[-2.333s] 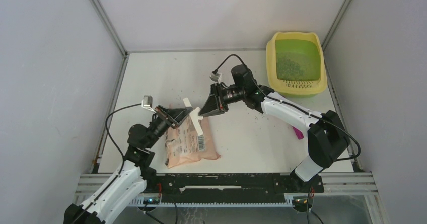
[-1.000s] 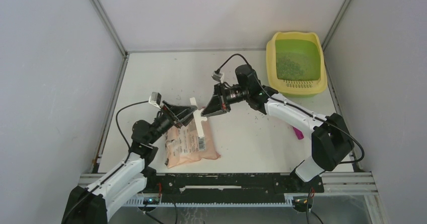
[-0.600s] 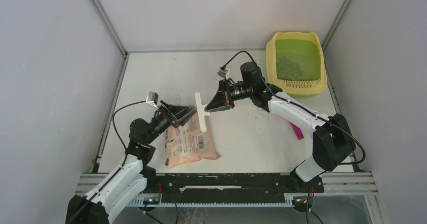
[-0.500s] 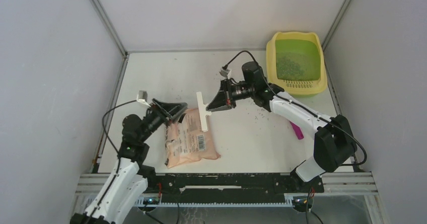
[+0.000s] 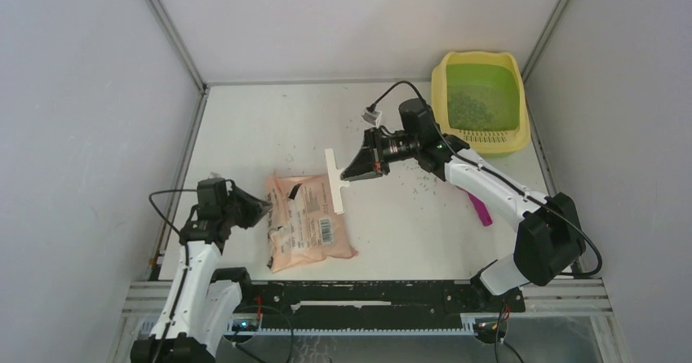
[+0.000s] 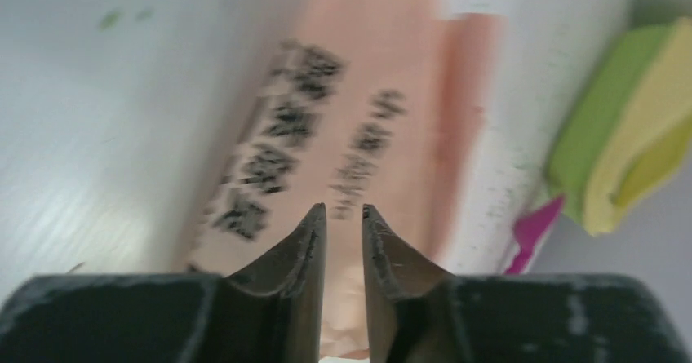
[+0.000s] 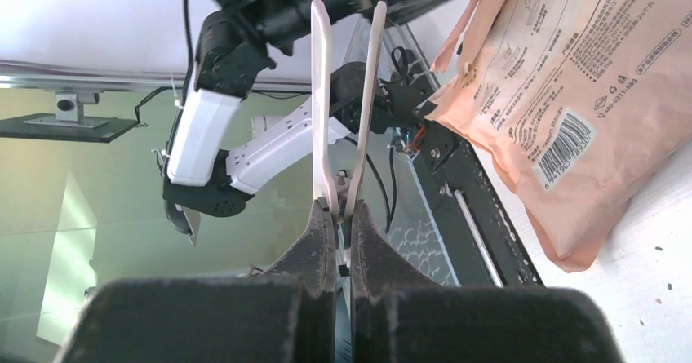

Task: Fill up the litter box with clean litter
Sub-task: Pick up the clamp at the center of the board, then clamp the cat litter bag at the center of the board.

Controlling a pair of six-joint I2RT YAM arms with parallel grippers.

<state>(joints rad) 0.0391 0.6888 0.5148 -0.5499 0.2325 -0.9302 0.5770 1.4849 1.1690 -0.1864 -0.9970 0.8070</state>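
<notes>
One litter box [image 5: 487,140], yellow-rimmed with a green basin, stands at the upper right corner of the desk [image 5: 261,126]; litter [image 5: 467,106] lies thinly in the basin, and stray granules dot the desk to its lower left. Left of the box, near mid-frame, the right claw [image 5: 350,176] is clamped on a white clip [image 5: 335,182] beside the upper right corner of the peach-pink printed bag [image 5: 310,228], while a magenta scoop [image 5: 481,210] shows partly beneath the right arm. At the bag's left edge the left claw [image 5: 261,208] holds nothing, its jaws a narrow gap apart.
</notes>
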